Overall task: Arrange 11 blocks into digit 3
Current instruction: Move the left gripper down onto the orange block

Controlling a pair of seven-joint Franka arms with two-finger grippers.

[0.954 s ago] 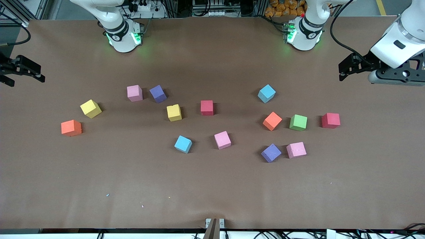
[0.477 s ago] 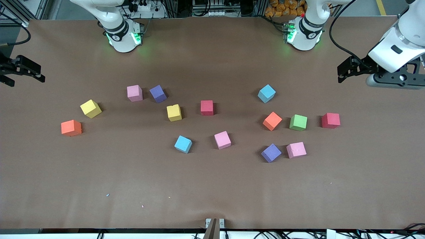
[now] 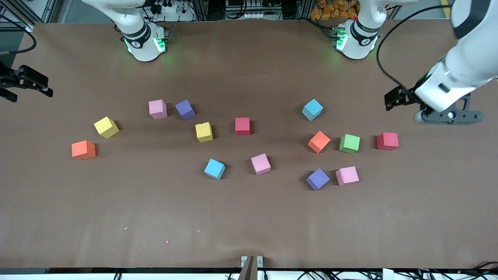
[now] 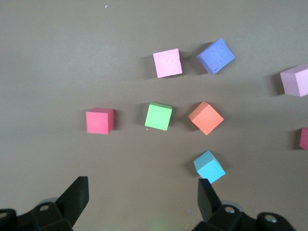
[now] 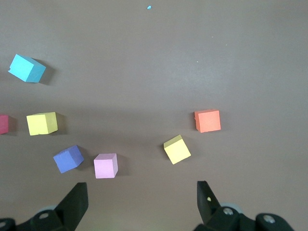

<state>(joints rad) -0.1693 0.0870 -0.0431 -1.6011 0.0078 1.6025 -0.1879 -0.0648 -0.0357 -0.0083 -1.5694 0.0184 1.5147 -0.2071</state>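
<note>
The right gripper [image 3: 27,83] hangs at the right arm's edge of the table [image 3: 249,233], its fingers [image 5: 74,202] spread wide and holding nothing; that arm waits.

The blocks lie scattered, none touching, so no digit 3 has a long axis or heading. From that end: an orange block [image 3: 83,149], a yellow block [image 3: 106,127] turned askew, a pink block [image 3: 158,109] beside a tilted purple block [image 3: 185,109], a yellow block [image 3: 204,132], a light blue block [image 3: 214,168], a red block [image 3: 242,126] and a pink block [image 3: 260,163]. Then a light blue block [image 3: 312,109], an orange block [image 3: 319,141], a purple block [image 3: 317,179], a pink block [image 3: 347,175], a green cube [image 3: 349,143] and a red block [image 3: 387,141].

The left gripper [image 3: 397,99] hovers near the left arm's edge, fingers [image 4: 77,195] wide apart, empty.
</note>
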